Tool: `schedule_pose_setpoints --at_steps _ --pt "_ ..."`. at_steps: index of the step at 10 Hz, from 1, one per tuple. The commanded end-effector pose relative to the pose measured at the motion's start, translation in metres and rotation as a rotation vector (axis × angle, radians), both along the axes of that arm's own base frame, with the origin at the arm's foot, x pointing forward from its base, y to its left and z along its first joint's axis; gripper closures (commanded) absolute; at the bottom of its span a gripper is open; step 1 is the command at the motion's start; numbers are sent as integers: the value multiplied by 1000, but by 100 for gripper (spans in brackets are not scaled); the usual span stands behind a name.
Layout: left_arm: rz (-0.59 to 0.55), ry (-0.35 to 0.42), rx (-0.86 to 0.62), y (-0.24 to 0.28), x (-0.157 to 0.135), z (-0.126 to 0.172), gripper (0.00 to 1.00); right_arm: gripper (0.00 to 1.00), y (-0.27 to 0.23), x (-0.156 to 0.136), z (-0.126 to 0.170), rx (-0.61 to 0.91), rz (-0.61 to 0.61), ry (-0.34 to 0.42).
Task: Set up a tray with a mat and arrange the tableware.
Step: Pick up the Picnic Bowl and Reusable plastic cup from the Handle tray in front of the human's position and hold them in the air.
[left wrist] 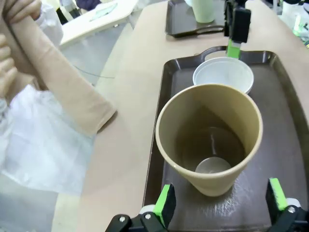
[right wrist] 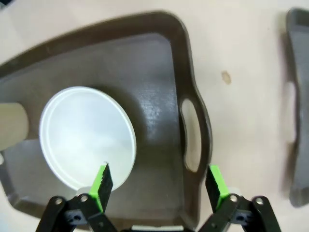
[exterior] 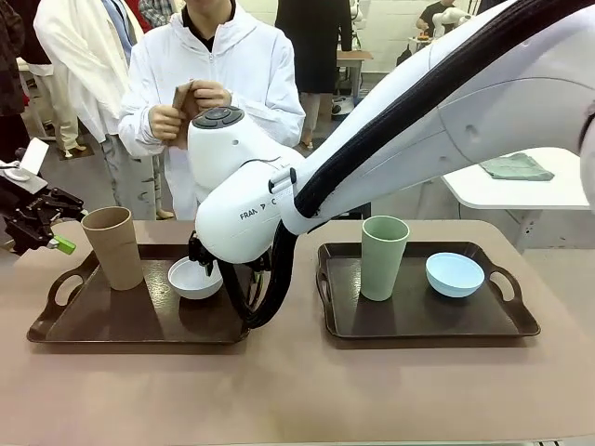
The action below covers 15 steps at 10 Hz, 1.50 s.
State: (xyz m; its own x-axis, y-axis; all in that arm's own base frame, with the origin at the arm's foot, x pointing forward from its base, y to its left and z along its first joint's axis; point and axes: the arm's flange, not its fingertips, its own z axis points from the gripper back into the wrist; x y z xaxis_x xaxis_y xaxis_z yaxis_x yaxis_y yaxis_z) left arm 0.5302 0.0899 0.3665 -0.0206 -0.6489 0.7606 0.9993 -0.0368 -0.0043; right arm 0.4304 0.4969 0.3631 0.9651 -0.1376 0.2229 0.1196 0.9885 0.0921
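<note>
Tan worktop (exterior: 297, 400) carrying two dark brown plastic trays with cut-out handles.

Near, left tray (exterior: 139, 325): it holds a tall tapered tan cup (left wrist: 210, 140) without a handle, standing upright with its long axis vertical and mouth up. Beside it sits a small round white bowl (right wrist: 87, 135). The left hand (left wrist: 222, 200) hovers just short of the cup with its green pads spread wide. The cup lies straight ahead, roughly between the lines of the two pads, and nothing is pinched.

The right arm reaches across the middle and its right hand (right wrist: 159, 186) hangs over the same tray, pointing down, pads also spread and empty. The bowl lies off-centre beneath it: one pad is over the bowl's inside, the other over the outer edge of the tray's handle. The near rim therefore falls between the pads. This suggests a pinch on the rim rather than around the whole bowl.

The left hand is nearer the cup, the right hand nearer the bowl.

Right tray (exterior: 418, 325): an upright pale green tapered cup (exterior: 384, 257) and a light blue round bowl (exterior: 455, 274), well apart from both hands.

Far side: a person in a white coat (exterior: 232, 56) holds a tan mat (left wrist: 58, 82) off the worktop. No mat lies in either tray yet. Clearing the left tray probably comes first.
</note>
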Motion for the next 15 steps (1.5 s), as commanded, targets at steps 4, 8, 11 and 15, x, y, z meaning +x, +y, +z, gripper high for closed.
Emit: schedule_pose_setpoints --at_steps 4,8,11,15 --pt "-9 34 -23 -12 3 0 0 0 21 27 -14 -7 173 -24" --pt "18 -12 -91 -22 4 -5 0 0 27 35 -18 -20 285 -27" --pt "3 -58 -114 -34 10 -17 0 0 26 35 -22 -24 304 -14" --pt "-10 -55 -85 -48 20 -34 0 0 23 38 -23 -27 323 -12"
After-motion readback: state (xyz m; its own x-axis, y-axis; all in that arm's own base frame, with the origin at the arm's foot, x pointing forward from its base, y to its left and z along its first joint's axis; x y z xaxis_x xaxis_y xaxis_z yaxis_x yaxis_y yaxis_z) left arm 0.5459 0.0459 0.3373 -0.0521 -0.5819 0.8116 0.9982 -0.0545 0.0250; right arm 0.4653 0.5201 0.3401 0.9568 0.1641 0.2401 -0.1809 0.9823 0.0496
